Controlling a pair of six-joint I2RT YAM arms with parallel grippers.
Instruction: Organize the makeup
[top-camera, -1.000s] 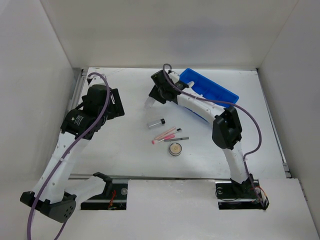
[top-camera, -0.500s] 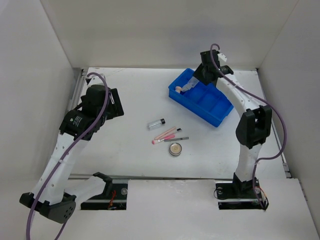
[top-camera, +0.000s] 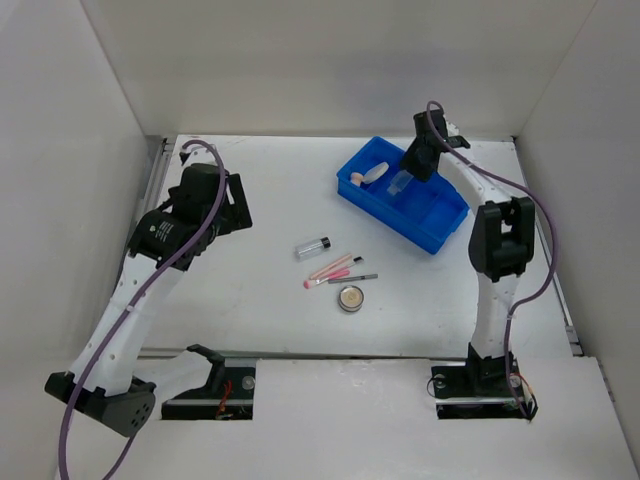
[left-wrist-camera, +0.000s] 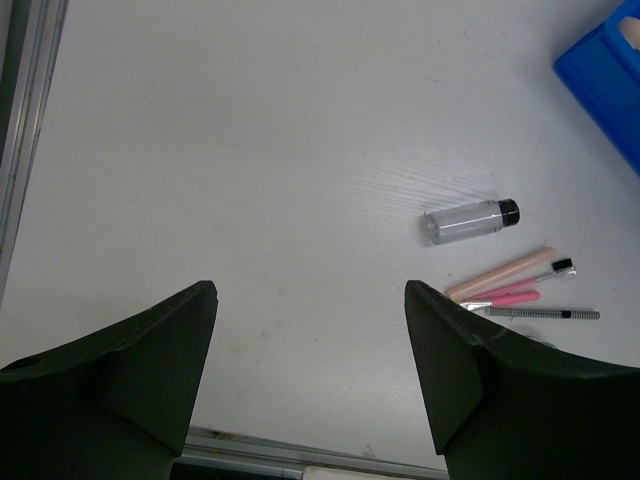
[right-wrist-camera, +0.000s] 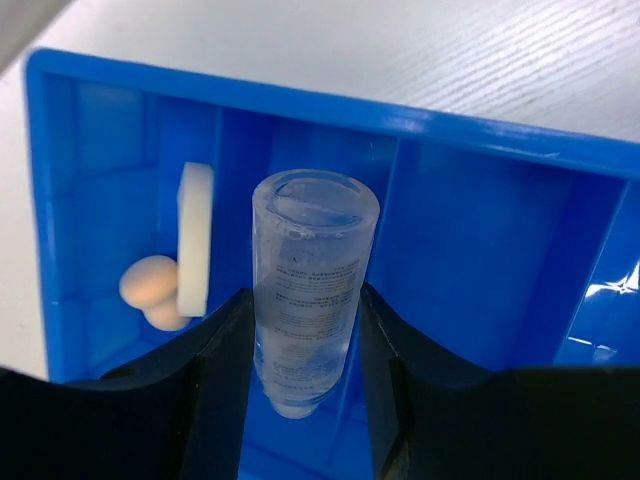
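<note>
My right gripper (top-camera: 403, 180) (right-wrist-camera: 303, 300) is shut on a clear vial (right-wrist-camera: 310, 290), held tip-down over the blue bin (top-camera: 425, 243) (right-wrist-camera: 300, 105), above the divider beside its end compartment. That compartment holds a beige puff (right-wrist-camera: 150, 285) (top-camera: 356, 179) and a white pad (right-wrist-camera: 193, 238). Mid-table lie a second clear vial with a black cap (top-camera: 313, 246) (left-wrist-camera: 468, 220), a pink stick (top-camera: 330, 267) (left-wrist-camera: 500, 272), a thin dark pencil (top-camera: 352, 279) (left-wrist-camera: 545, 313) and a round compact (top-camera: 350, 298). My left gripper (top-camera: 238, 205) (left-wrist-camera: 310, 300) hovers open and empty left of them.
The bin sits slantwise at the back right, its other compartments showing only blue floor. White walls enclose the table on three sides. A metal rail (left-wrist-camera: 25, 120) runs along the left edge.
The right arm carried the clear vial from the middle of the table to the bin, then on from over the puff compartment towards the divider. The left arm shifted slightly.
</note>
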